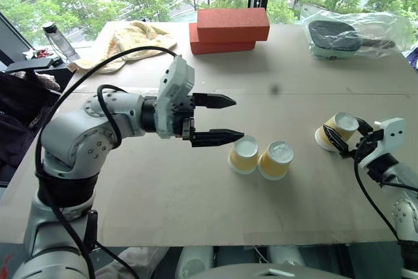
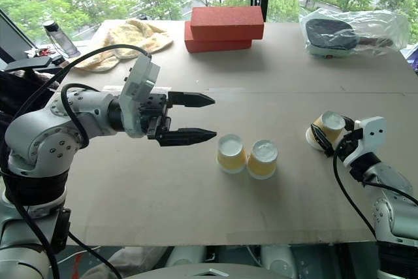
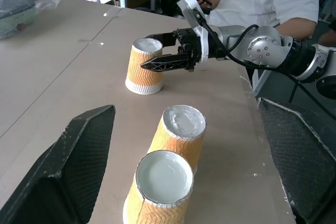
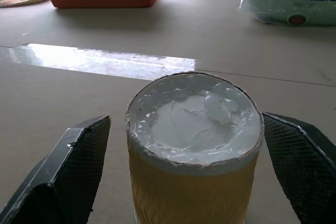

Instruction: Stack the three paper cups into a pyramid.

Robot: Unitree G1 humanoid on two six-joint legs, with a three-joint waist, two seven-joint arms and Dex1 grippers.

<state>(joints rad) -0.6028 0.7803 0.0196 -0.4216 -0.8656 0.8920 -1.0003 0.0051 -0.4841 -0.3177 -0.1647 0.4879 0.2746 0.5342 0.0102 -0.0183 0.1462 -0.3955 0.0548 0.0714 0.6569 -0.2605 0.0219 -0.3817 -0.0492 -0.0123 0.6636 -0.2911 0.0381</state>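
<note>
Near the table's center, two paper cups are seen upside down and touching, white bases up. A third cup stands inverted well to their right, flanked by the spread fingers of the right gripper, which are not seen touching it. The left gripper is held open, empty, just left of the pair. Red bricks are stacked at the far side.

Three yellow-orange paper cups stand upside down on the brown table, white bases up. Two cups sit side by side, touching, near the table's center. The third cup stands well apart from the pair at three o'clock, unstacked.
</note>
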